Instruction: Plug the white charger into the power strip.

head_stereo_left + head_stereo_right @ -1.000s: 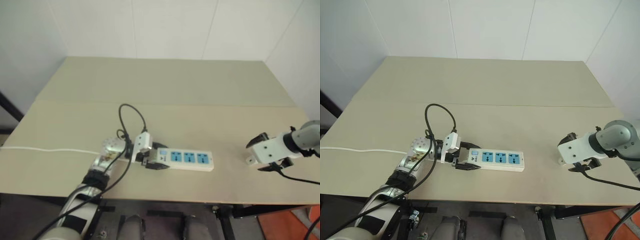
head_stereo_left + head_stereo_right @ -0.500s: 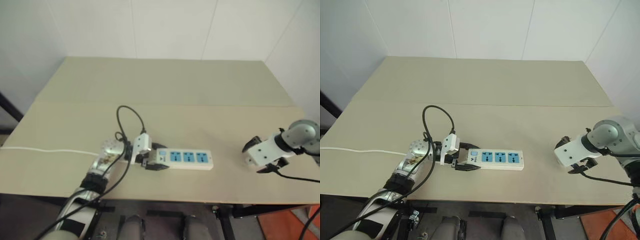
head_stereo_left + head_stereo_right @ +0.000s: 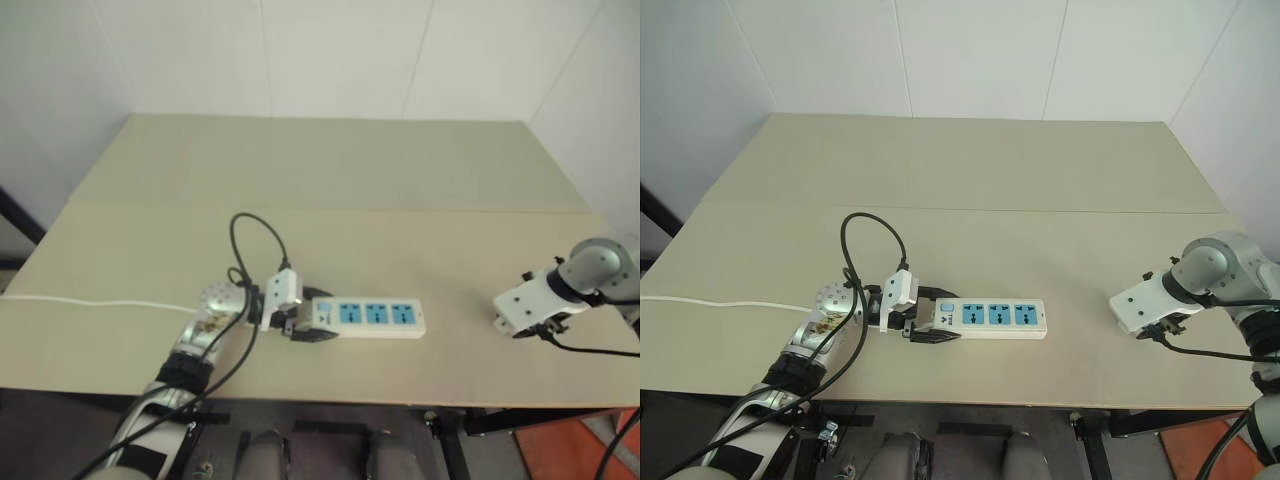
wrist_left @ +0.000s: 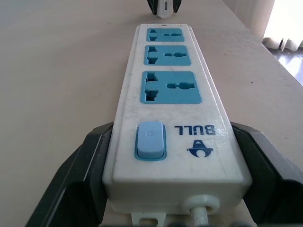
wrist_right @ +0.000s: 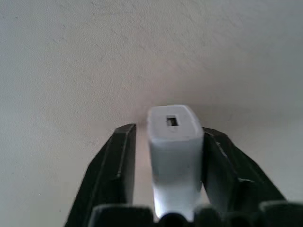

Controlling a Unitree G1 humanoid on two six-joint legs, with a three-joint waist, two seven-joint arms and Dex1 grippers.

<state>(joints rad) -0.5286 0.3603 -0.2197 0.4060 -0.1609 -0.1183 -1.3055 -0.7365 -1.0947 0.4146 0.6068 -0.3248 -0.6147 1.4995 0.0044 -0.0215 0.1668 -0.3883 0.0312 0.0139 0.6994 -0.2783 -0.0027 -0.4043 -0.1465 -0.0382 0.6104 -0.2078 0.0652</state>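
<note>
White charger [image 5: 174,142] sits between right gripper [image 5: 168,158] fingers, one touching, grip unconfirmed; power strip [image 3: 368,318], clamped by left gripper [image 4: 175,189], lies lengthwise toward frame-right.

The white charger [image 5: 174,151] stands in the lower middle of the frame, a small dark rectangular slot on its end face. The right pincer [image 5: 170,165] brackets it: one black finger [image 5: 116,165] left with a narrow gap, the other against its right side. Pale worktop [image 5: 94,56] lies behind.
</note>
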